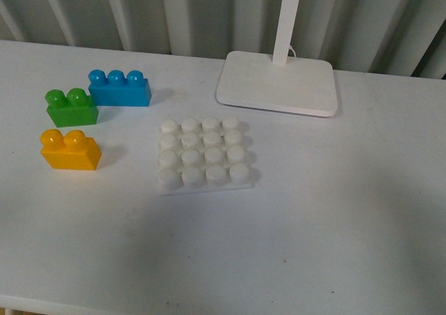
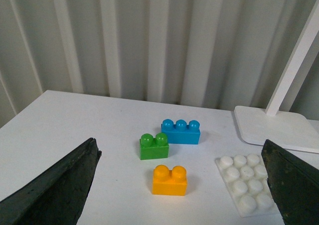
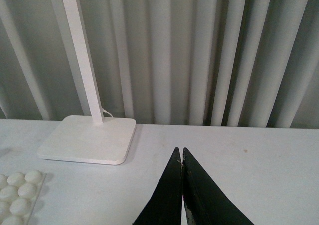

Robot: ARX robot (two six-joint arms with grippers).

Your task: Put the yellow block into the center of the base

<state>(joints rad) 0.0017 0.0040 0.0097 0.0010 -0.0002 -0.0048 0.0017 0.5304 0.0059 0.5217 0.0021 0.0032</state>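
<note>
The yellow block (image 1: pixel 70 150) sits upright on the white table at the left, two studs up; the left wrist view shows it too (image 2: pixel 170 179). The base (image 1: pixel 203 155), a white studded plate, lies flat near the table's middle, and its corner shows in the wrist views (image 2: pixel 245 183) (image 3: pixel 17 189). My left gripper (image 2: pixel 182 150) is open and above the table, its dark fingers (image 2: pixel 52 187) wide apart on either side of the yellow block and clear of it. My right gripper (image 3: pixel 181 150) is shut with nothing in it, over bare table right of the base. Neither arm shows in the front view.
A green two-stud brick (image 1: pixel 70 107) and a blue three-stud brick (image 1: pixel 119 87) stand just behind the yellow block. A white lamp stand (image 1: pixel 279 82) with its upright post sits behind the base. A ribbed grey wall closes the table's far edge.
</note>
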